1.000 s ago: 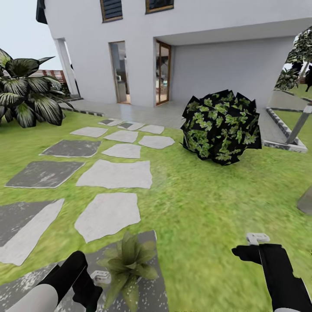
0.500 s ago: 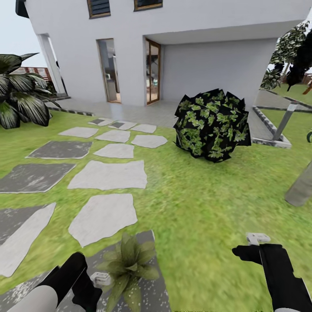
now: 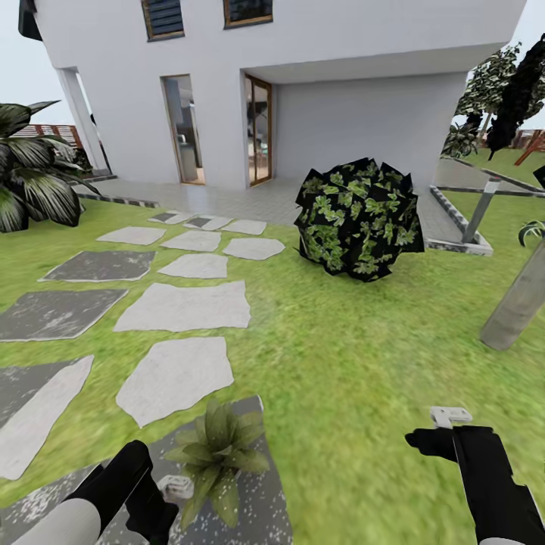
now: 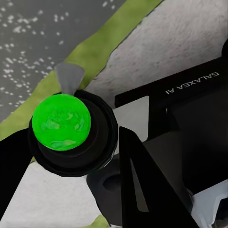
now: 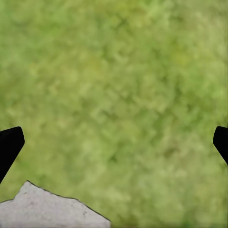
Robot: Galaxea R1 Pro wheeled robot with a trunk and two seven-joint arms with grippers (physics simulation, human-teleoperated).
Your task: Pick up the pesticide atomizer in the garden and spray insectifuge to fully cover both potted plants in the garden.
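Observation:
One potted plant [image 3: 218,453], a low rosette of pointed green leaves, stands on a speckled dark grey stepping stone [image 3: 257,507] on the lawn of the garden, close in front of me. Its pot is hidden under the leaves. My left gripper [image 3: 168,488] hangs low just left of the plant, not touching it. In the left wrist view it looks down on the black pesticide atomizer with a green knob [image 4: 61,122]. My right gripper [image 3: 448,421] hovers open over bare grass [image 5: 118,90], nothing between its fingers. The pesticide atomizer is in my left gripper; the insectifuge is out of view.
Grey and white stepping stones [image 3: 182,306] lead toward a white house [image 3: 303,76]. A round dark bush [image 3: 356,219] sits ahead on the right. A leaning grey trunk [image 3: 518,306] stands at the far right and a big striped leafy plant [image 3: 34,182] at the far left.
The whole picture has slid left, so the camera has turned right; the grey trunk has come further into view. Both arms keep their places in the picture.

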